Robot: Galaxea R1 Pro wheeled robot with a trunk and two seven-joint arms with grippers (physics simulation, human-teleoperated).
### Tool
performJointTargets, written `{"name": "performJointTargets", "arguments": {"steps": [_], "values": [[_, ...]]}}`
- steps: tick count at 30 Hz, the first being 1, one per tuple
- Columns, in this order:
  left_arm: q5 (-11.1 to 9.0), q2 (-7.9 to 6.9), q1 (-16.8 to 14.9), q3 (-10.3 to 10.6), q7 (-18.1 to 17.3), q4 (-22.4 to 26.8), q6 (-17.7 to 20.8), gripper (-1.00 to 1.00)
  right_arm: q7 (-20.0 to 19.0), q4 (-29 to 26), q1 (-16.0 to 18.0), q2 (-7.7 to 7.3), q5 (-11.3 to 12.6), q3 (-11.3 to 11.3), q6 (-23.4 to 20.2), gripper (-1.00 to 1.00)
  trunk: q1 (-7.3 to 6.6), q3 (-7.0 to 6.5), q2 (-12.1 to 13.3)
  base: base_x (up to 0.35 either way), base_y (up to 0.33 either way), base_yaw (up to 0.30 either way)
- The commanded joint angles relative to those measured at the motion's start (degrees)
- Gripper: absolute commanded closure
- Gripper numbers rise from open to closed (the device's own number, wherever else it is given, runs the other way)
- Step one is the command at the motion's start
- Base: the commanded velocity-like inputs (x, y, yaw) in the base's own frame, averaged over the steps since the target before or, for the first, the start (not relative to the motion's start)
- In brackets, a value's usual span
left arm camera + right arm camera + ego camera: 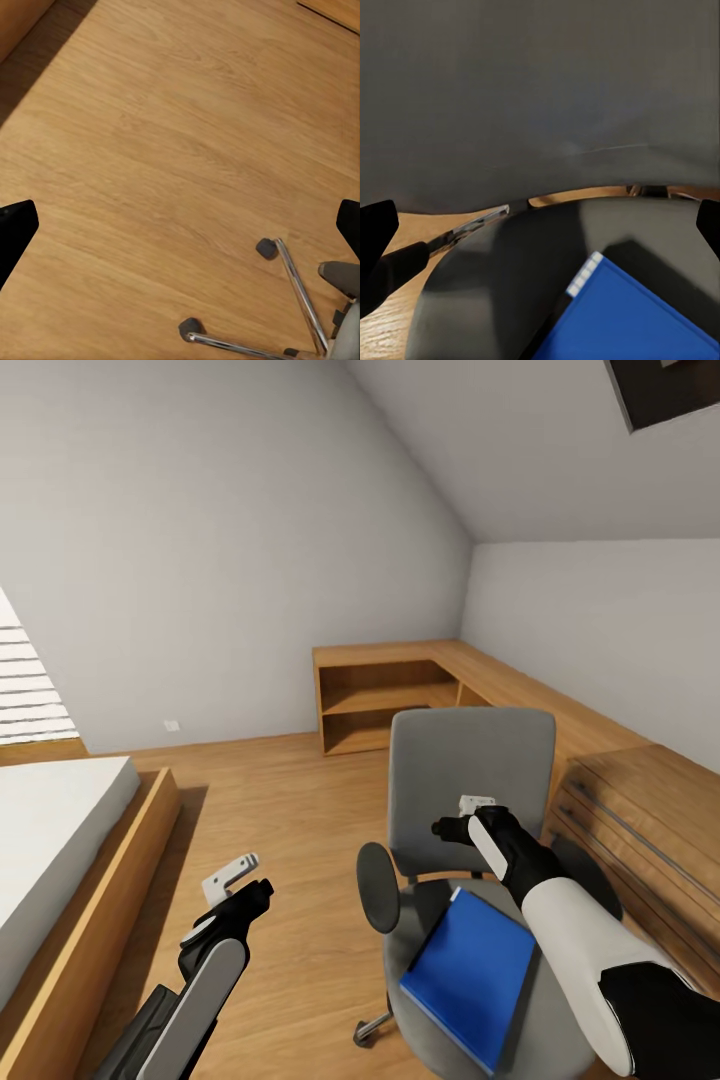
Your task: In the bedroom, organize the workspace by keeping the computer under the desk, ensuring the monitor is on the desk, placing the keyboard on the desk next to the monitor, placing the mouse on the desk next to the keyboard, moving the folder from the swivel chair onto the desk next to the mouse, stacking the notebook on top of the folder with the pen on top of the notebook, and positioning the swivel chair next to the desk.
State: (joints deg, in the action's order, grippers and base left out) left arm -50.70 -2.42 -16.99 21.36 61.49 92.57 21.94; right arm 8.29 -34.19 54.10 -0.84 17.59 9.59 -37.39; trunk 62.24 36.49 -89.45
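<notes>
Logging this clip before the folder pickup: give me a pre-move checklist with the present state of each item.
1. Folder lies flat on the swivel chair seat: ok.
2. Nothing rests on the folder: ok.
3. Right gripper is above the seat, in front of the backrest, with jaws open: ok.
4. Right gripper is over the folder: not ok, it sits beyond the folder's far edge.
5. Left gripper is over the floor, away from the chair: ok.
6. Desk free to take the folder: cannot tell.
</notes>
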Motion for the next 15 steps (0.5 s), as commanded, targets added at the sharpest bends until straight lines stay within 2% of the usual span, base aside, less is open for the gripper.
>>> {"name": "performJointTargets", "arguments": {"steps": [1, 15], "values": [[-0.2, -0.05, -0.1, 0.1, 0.4, 0.1, 0.4, -1.0, 0.5, -0.1, 0.0, -0.1, 0.6, 0.4, -0.2, -1.0, 0.22, 0.24, -0.4, 0.0, 0.0, 0.0], [-0.2, -0.05, -0.1, 0.2, 0.4, 0.1, 0.4, -1.0, 0.5, -0.1, 0.0, -0.11, 0.5, 0.4, -0.2, -1.0, 3.3, 2.76, -6.1, 0.0, 0.0, 0.0]]}}
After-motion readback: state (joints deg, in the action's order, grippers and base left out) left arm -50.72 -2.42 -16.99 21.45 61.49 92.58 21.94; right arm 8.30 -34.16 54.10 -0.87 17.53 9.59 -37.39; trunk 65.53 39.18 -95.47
